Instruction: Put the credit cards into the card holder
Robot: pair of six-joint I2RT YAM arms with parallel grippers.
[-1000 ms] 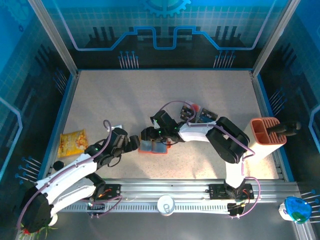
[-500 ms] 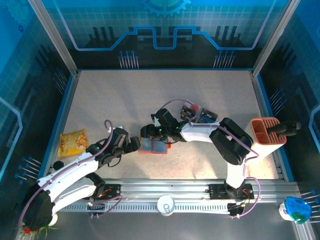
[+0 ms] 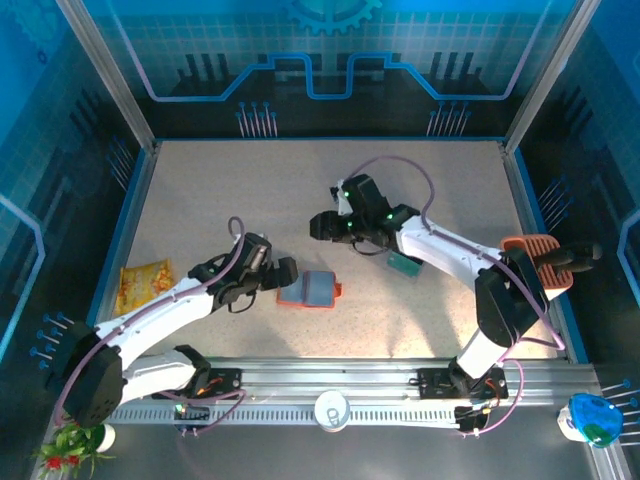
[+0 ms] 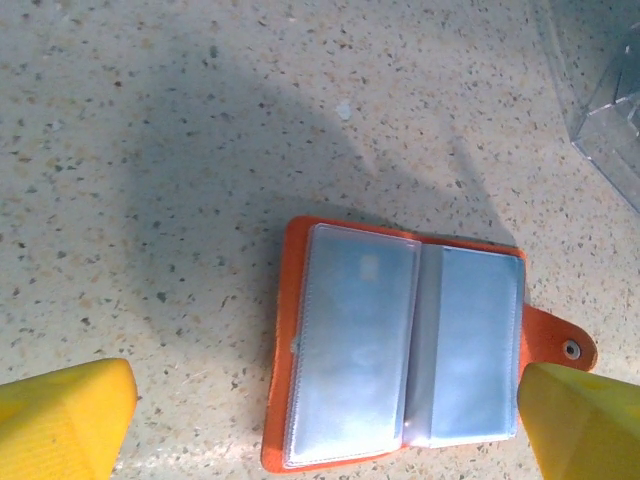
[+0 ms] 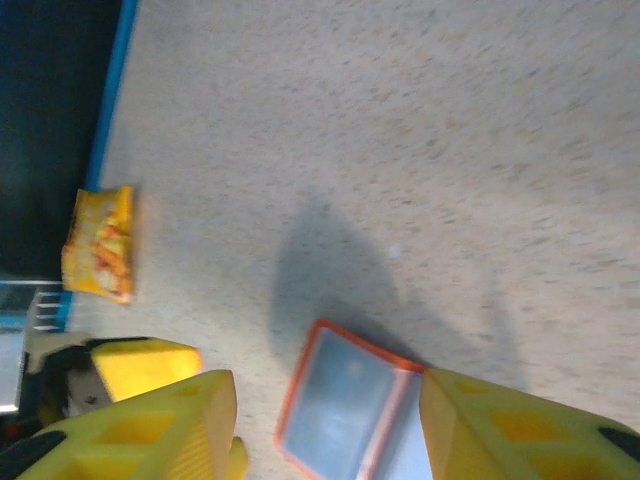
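The card holder is a red-orange wallet lying open flat on the table, its clear pockets up and its snap tab to the right. In the left wrist view the card holder lies just ahead of my left gripper, whose yellow fingertips stand wide apart either side of it, not touching. My left gripper is open just left of the wallet. My right gripper hangs open and holds nothing, above and behind the wallet. One teal credit card lies beside the right forearm.
A yellow snack bag lies at the left edge, also seen as the snack bag. A terracotta slotted bin stands at the right edge. A clear plastic box sits beyond the wallet. A cup rests on the front rail.
My right gripper rose from the wallet and swung back toward the table's middle. My left gripper opened wider and shifted slightly right and back. The wallet stayed put.
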